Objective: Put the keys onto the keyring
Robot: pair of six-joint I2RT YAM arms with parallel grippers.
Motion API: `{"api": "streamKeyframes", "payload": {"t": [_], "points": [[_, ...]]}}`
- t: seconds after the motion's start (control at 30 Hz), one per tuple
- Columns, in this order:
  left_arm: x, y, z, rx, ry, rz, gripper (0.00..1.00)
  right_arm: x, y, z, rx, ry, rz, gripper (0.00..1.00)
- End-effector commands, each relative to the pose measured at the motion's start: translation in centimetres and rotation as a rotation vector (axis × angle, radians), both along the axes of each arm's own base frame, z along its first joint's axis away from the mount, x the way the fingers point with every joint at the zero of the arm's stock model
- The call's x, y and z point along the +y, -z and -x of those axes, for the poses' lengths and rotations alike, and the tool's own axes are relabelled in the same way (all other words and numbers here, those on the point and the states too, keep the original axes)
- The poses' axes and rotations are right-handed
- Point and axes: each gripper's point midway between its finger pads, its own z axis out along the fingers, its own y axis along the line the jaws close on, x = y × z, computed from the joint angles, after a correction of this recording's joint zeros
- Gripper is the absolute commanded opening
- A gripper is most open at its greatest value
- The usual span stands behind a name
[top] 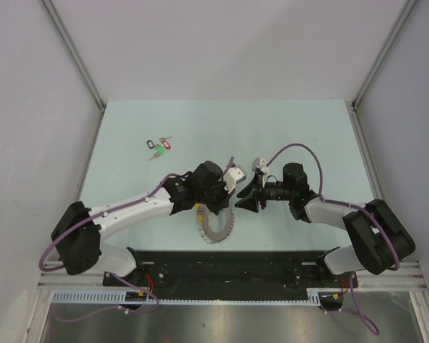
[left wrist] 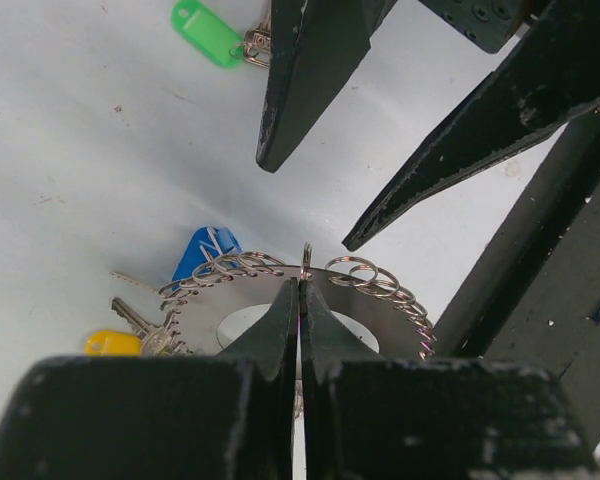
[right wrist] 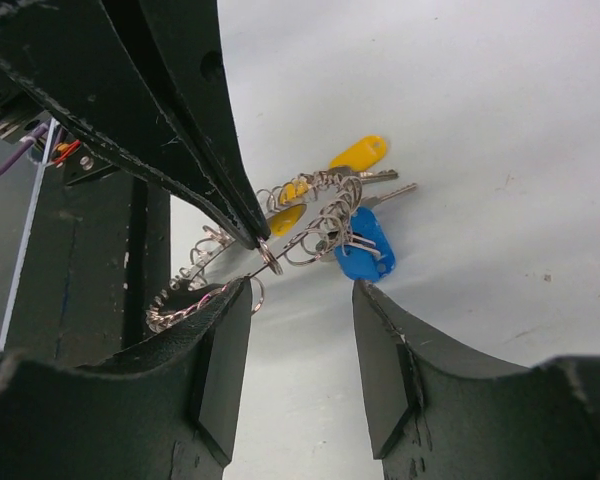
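We see a pale green tabletop (top: 307, 128) boxed in by white walls (top: 222, 43). Toward its far left corner lies a small bunch of keys (top: 159, 147) with black, red and green tags. Near the middle of the near edge, two yellow key tags (right wrist: 358, 152) show, with silver blades beside them.

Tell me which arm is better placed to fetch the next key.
Right, probably. The left arm has its jaws shut on the edge of the keyring, so it is busy holding. The right arm has its jaws open and empty beside the ring, free to go.
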Motion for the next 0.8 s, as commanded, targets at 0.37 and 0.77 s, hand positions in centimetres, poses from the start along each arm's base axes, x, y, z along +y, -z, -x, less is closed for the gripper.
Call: {"api": "streamKeyframes", "payload": {"t": [0.37,0.77], "points": [[-2.4,-4.8,-0.1,-0.062,0.080,0.149,0.01,1.4,-1.4,0.9,-0.065,-0.116,-0.060,0.37],[-2.5,-5.0,0.1,-0.062,0.082,0.165,0.00,1.8,-1.5,1.6,-0.048,-0.162,-0.078,0.17]]}}
